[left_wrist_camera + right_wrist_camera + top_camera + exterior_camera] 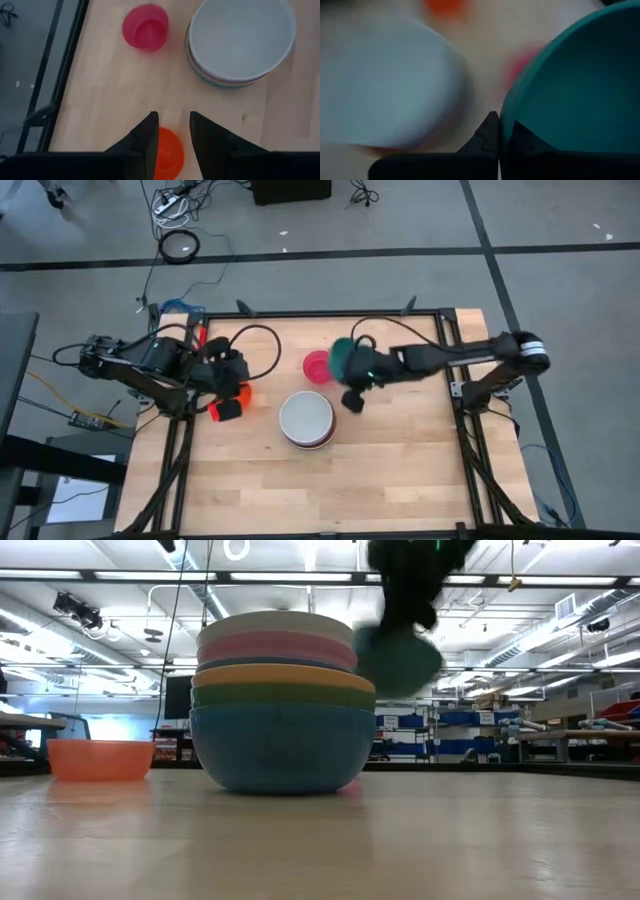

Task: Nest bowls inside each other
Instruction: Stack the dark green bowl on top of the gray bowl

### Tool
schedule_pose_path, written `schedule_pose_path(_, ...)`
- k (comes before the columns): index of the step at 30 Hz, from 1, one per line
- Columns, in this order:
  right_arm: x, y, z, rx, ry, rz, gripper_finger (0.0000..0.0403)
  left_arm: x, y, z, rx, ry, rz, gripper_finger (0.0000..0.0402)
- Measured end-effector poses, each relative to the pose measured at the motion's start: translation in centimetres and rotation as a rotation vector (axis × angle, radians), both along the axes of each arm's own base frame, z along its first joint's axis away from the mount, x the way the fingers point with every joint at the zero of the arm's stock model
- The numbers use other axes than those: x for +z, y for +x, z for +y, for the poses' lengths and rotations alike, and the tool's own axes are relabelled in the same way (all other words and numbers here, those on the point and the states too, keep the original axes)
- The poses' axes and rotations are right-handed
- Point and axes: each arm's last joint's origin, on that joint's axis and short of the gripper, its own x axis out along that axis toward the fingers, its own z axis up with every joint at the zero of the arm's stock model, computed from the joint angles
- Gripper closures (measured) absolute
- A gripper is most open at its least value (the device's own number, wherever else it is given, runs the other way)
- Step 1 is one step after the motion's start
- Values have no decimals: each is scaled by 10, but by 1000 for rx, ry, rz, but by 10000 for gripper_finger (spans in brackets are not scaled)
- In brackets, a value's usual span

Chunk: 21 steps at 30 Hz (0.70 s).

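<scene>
the right gripper (499,131) is clenched on the rim of a teal bowl (575,95), one finger inside the wall and one outside, and holds it in the air above the table (400,470). in the low view the teal bowl (398,660) hangs tilted, clear of the tabletop, just beside the upper rims of the nested stack (283,700). that stack sits upright near the table's middle, mouths facing up, a white bowl (306,417) on top and a blue bowl (280,748) at the bottom. a pink bowl (317,366) stands upright just beyond the stack. the left gripper (172,131) hovers with its jaws released over an upright orange bowl (169,155) at the table's left side.
</scene>
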Motion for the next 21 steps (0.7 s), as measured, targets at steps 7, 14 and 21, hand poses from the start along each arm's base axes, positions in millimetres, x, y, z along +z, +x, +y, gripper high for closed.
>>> schedule_pose_path(7, 40, 23, 67, 300, 12, -307, 402, -1, -1, 1, 4, 9, 14, 282)
schedule_pose_path(14, 18, 56, 84, 343, -3, -216, 403, -2, -3, 2, 22, 26, 30, 282)
schedule_pose_path(21, 8, 65, 81, 336, 7, -140, 396, -5, -10, 4, 69, 37, 85, 282)
